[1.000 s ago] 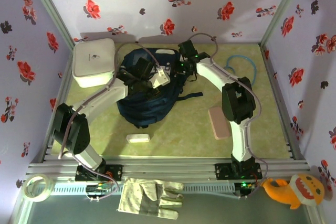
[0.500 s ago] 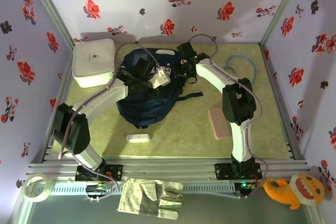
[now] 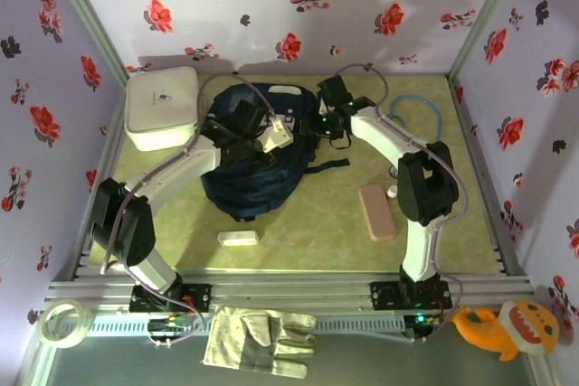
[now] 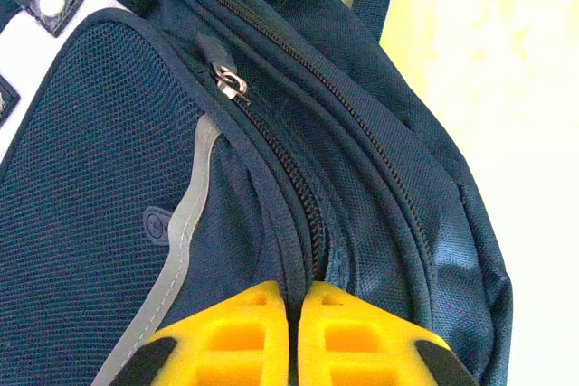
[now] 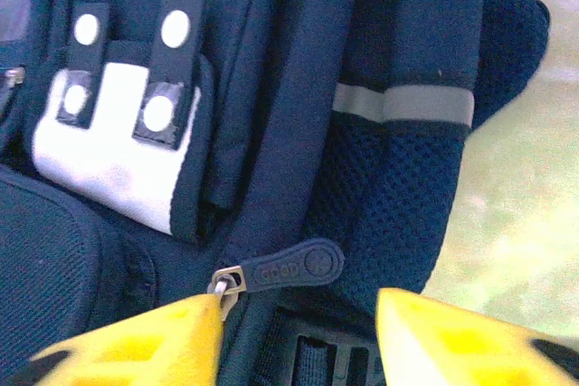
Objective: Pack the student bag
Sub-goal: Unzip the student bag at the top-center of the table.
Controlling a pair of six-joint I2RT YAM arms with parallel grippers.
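Packing under way: on the green table (image 3: 335,241) the navy backpack (image 3: 246,183) lies flat at centre. In our overhead view its long axis runs from 12 o'clock down toward 7, and both arms reach over its upper half. We see the left gripper (image 4: 294,341) pressed shut on the backpack, the zipper seam running straight into the slit between its yellow pads (a steadying pinch, we judge). The right gripper (image 5: 298,336) stands at the backpack's 2 o'clock corner, jaws parted and holding nothing. The coming move turns on the zipper pull (image 5: 282,270). In the wrist view it sits at 12 o'clock from the gap, its metal ring just beside the pad at 9 o'clock, its tab lying crosswise from 9 toward 3. The right arm is nearer; we judge it must ease forward and close.
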